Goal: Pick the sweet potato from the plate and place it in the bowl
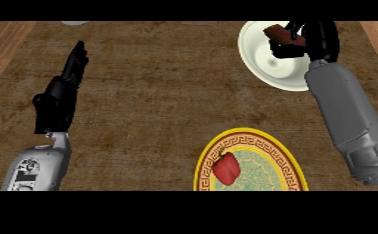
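Observation:
A white bowl (269,63) stands at the counter's far right. My right hand (306,40) hangs over its upper right part, fingers curled round a brown sweet potato (279,32) whose end shows at the hand's left. Near the front edge lies a yellow-rimmed patterned plate (284,150) with a red pepper (227,168) on its left side. My left hand (63,85) rests open at the left, fingers straight and pointing away, holding nothing.
The brown stone counter (162,88) spreads between the two arms. A wooden strip (11,38) runs along the far left edge. A small grey object (74,23) peeks in at the top edge.

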